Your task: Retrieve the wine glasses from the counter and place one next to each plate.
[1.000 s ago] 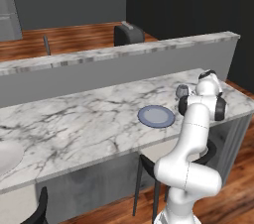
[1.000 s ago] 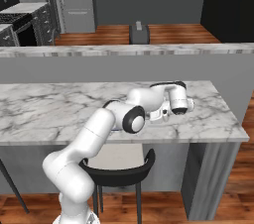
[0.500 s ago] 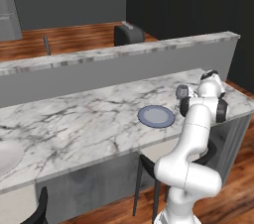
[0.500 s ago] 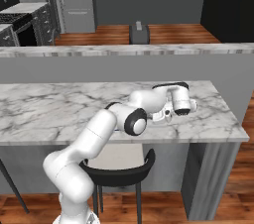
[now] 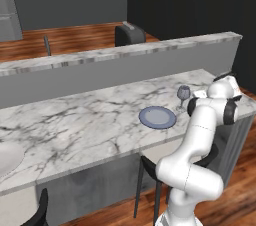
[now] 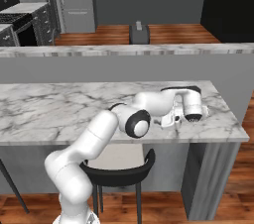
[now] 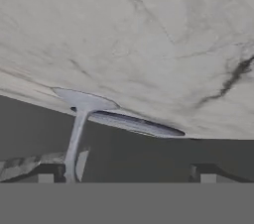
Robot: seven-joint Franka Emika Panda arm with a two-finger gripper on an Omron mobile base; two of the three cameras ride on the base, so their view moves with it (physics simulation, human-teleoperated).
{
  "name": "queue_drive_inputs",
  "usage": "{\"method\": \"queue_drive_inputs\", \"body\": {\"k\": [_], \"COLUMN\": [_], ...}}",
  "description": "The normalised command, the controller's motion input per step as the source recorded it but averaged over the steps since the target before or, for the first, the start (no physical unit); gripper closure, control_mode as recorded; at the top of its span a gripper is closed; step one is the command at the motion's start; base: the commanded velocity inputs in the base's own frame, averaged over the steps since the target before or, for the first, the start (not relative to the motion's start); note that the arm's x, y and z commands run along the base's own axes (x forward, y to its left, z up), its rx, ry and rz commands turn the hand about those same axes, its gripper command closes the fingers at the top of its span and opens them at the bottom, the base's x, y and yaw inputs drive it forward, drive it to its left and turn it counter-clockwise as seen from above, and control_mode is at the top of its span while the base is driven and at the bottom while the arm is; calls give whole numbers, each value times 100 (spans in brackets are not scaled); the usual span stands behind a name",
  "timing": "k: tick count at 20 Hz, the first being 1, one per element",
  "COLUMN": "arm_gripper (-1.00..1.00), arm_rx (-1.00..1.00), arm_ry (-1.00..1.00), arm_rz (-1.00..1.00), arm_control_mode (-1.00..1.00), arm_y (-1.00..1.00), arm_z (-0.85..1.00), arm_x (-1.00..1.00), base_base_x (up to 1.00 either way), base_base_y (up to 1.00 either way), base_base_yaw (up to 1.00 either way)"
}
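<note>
Marble bar top (image 5: 75,120), white with grey veins, bearing from left to right: one plate (image 5: 157,117), pale grey-blue, flat; one wine glass (image 5: 183,93), upright on its foot, just beside the plate at its two o'clock; gripper (image 5: 204,93) at the glass's three o'clock. Fingers spread wide, nothing between them; in the hand view the stem (image 7: 74,141) stands close by one fingertip (image 7: 45,178). Step judged: release at this plate. Next move: withdraw clear without tipping the glass, then see to the remaining setting.
</note>
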Motion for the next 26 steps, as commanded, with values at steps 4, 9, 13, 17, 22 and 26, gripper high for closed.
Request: {"method": "queue_drive_inputs", "body": {"k": [4,9,13,17,22,26], "arm_gripper": [-100,-100,-100,-100,-100,-100], "arm_rx": [1,0,0,-5,-1,0], "arm_ry": [-7,-13,-14,-8,3,15], "arm_rz": [-13,-16,-14,-15,-17,-14], "arm_control_mode": [-100,-100,-100,-100,-100,-100], "arm_y": [-38,-2,34,54,36,28], "arm_z": [28,53,75,78,86,57], "arm_x": [-89,-91,-98,-70,-43,-25], "base_base_x": [0,0,0,0,0,0], "base_base_y": [0,0,0,0,0,0], "base_base_yaw": [0,0,0,0,0,0]}}
